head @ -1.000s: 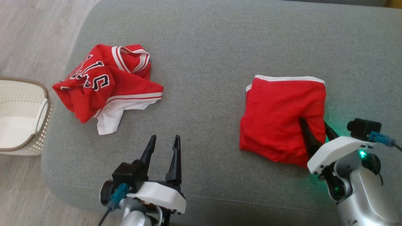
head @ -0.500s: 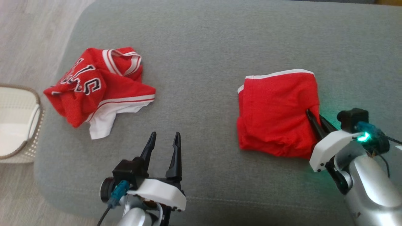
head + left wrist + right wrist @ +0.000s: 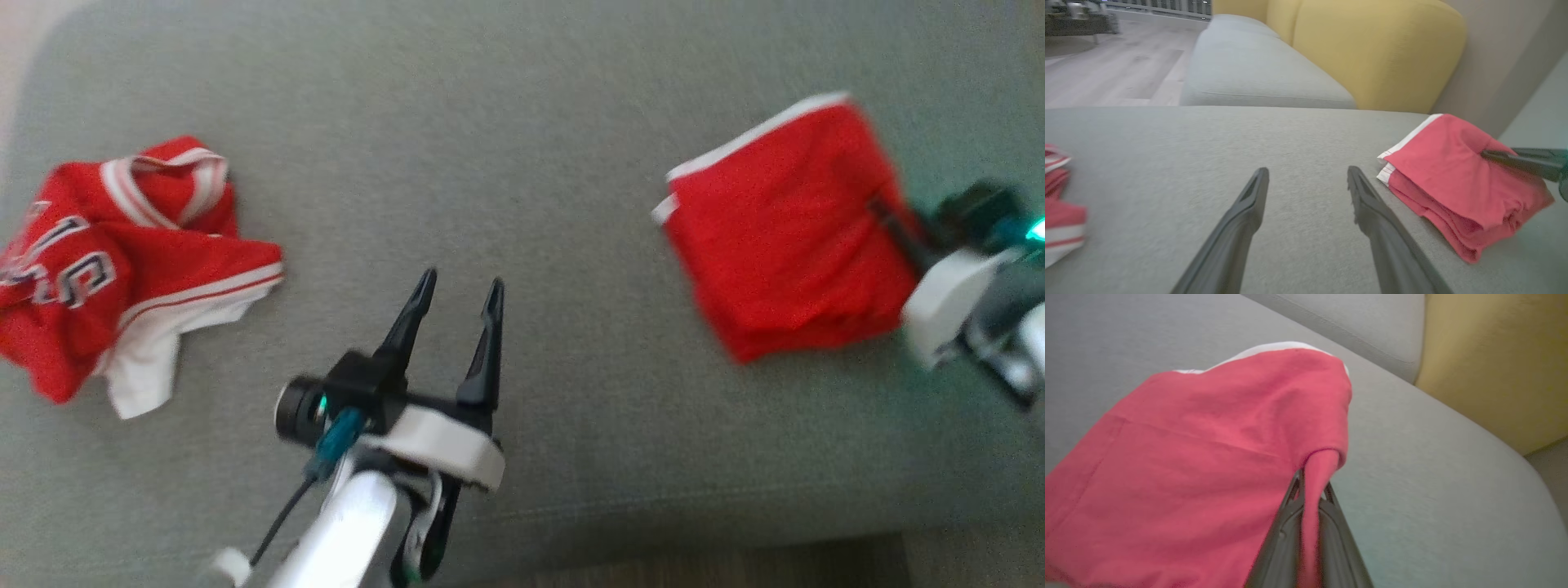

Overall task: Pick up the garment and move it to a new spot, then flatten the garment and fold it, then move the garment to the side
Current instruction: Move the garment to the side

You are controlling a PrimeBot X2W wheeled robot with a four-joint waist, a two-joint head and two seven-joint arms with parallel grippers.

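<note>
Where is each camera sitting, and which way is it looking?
Head view: on the robot's head, looking down at the grey sofa seat; shows the open left gripper and the right gripper on the folded red garment.
Left wrist view: on the left wrist, looking along its two fingers across the seat toward a yellow cushion.
Right wrist view: on the right wrist, looking along its shut fingers pinching the garment.
Shared: all three see the folded red garment.

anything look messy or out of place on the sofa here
One thing: the red jersey at the left of the sofa lies crumpled in a heap, a white part sticking out. The folded red garment is tidy, one edge pinched in the right gripper. No damage visible.
</note>
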